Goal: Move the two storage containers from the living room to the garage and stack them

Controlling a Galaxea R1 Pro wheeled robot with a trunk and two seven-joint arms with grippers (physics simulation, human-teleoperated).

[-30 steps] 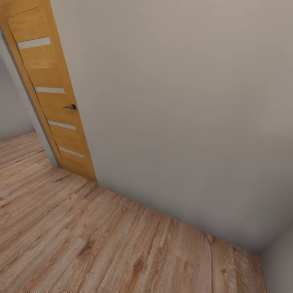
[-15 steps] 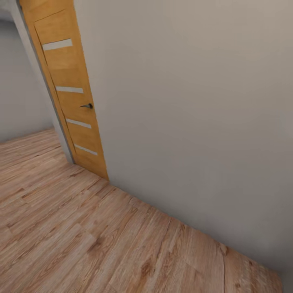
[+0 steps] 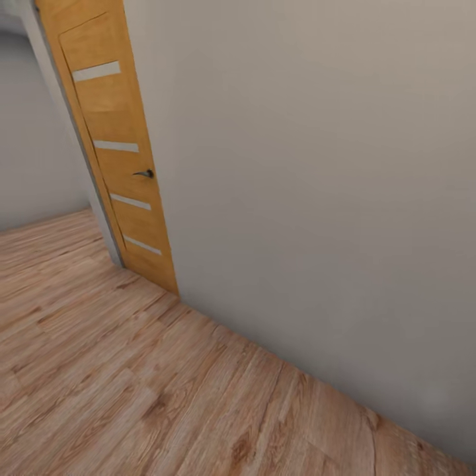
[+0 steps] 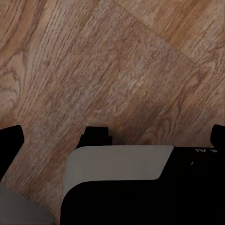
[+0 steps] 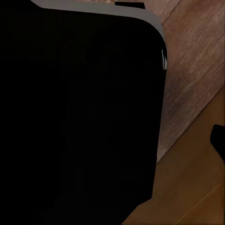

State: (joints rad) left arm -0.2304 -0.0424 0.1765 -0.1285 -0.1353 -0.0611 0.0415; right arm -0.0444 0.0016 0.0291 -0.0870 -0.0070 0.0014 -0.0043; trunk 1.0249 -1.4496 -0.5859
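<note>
We are in transit, and nothing before us lets us count any part of the job as done: neither of the 2 storage containers appears around us, so we cannot say where they are, and both the carrying and the stacking look to be ahead, as far as these views tell.

Under us is a light wood plank floor [image 3: 119, 370], not dark concrete, so we judge this is not the garage. A plain pale grey wall [image 3: 317, 198] runs close ahead, meeting the planks along a slanting line. Beside it stands an orange-brown wooden door [image 3: 116, 152] with 4 pale horizontal strips and a dark lever handle [image 3: 144, 174]; beyond it the planks run on beside another grey wall.

The wrist views give planks and dark robot bodywork, so we cannot tell whether either claw is open or closed.
</note>
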